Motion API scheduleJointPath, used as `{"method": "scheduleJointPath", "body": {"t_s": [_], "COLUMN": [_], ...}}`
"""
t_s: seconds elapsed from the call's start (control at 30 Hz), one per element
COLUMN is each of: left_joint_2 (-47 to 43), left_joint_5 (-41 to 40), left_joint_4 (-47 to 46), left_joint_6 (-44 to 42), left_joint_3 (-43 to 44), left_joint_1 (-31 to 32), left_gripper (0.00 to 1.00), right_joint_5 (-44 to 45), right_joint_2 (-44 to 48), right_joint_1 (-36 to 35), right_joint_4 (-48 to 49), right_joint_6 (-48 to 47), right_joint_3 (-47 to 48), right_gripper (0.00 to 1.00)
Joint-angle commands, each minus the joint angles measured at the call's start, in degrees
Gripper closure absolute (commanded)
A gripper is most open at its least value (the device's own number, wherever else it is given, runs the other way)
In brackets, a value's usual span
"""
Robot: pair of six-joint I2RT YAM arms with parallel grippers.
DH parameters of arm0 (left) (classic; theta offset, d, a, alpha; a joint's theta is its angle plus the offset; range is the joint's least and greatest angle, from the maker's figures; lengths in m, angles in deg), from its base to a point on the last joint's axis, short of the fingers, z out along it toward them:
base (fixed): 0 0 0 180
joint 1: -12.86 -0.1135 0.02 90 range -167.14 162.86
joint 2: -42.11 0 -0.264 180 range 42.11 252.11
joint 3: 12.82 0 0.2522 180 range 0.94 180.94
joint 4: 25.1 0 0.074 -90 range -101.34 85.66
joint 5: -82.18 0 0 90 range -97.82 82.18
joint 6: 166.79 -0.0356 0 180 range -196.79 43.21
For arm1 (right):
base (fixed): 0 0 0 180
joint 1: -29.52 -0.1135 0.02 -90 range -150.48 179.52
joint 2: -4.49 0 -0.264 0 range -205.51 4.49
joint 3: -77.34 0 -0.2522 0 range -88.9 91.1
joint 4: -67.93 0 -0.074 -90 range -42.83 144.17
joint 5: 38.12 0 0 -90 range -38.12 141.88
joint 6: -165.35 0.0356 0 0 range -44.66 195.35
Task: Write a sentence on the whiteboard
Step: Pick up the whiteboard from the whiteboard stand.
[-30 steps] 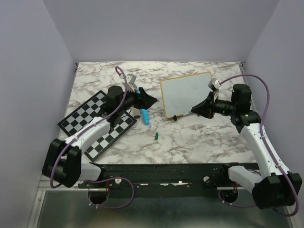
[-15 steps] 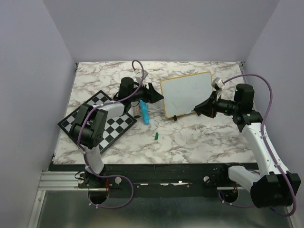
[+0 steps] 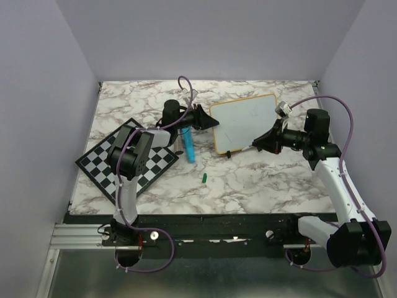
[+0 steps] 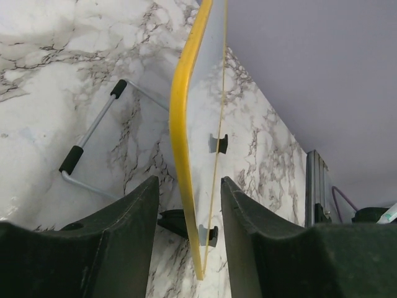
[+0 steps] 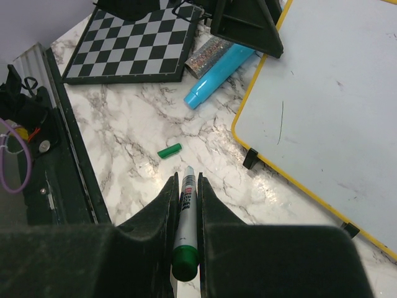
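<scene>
- The whiteboard (image 3: 245, 121) sits right of centre in the upper half of the top view. Its long axis runs left to right and rises a little toward the right.
- Its yellow-framed face is tilted toward the camera, with small black feet (image 3: 231, 154) along the lower edge.
- In the right wrist view the white face carries one short thin stroke (image 5: 280, 122) near its left side; no words can be read.
- The left gripper (image 3: 203, 118) is at the whiteboard's left edge. In the left wrist view its jaws stand apart with the frame edge running up between them. A gap shows on the left side; whether the right finger touches, I cannot tell.
- A wire stand (image 4: 93, 139) with black sleeves lies on the marble left of that edge.
- The right gripper (image 3: 257, 144) is closed narrowly around a marker (image 5: 185, 217). It hangs at the whiteboard's lower right, pointing toward the lower left of the top view.
- The marker's long axis follows the fingers. Its tip is over the marble, just off the whiteboard's lower edge.
- A green cap (image 3: 203, 178) lies on the table (image 3: 273, 183) below the whiteboard, apart from it.
- A light blue tube (image 3: 188, 149) lies just left of the whiteboard, long axis nearly vertical in the frame.
- A chessboard (image 3: 102, 160) lies at the left, under the left arm.
</scene>
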Motion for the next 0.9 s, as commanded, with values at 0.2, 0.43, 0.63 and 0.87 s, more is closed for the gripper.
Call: {"method": "scheduleJointPath", "body": {"t_s": [0.2, 0.43, 0.63, 0.87], "left_joint_2": [4.75, 5.54, 4.40, 1.59], "left_joint_5": [4.45, 4.36, 4.10, 2.08], "left_joint_4": [-10.36, -10.18, -13.25, -14.49], "left_joint_6": [7.11, 7.72, 8.78, 12.99], "left_joint_3": [4.21, 5.62, 4.92, 7.28], "left_joint_1": [1.14, 1.31, 1.31, 1.23], "left_gripper": [0.62, 0.97, 1.00, 1.00], "right_joint_5": [-1.38, -1.73, -1.91, -2.26], "right_joint_2": [-0.74, -0.82, -0.56, 0.05], "right_joint_1": [0.60, 0.86, 0.95, 1.39], "right_joint_4": [-0.97, -1.06, -1.15, -1.41], "right_joint_6": [-0.67, -0.67, -0.67, -0.75], "right_joint_3": [0.68, 0.68, 0.68, 0.94], "right_gripper": [0.99, 0.99, 1.00, 0.99]}}
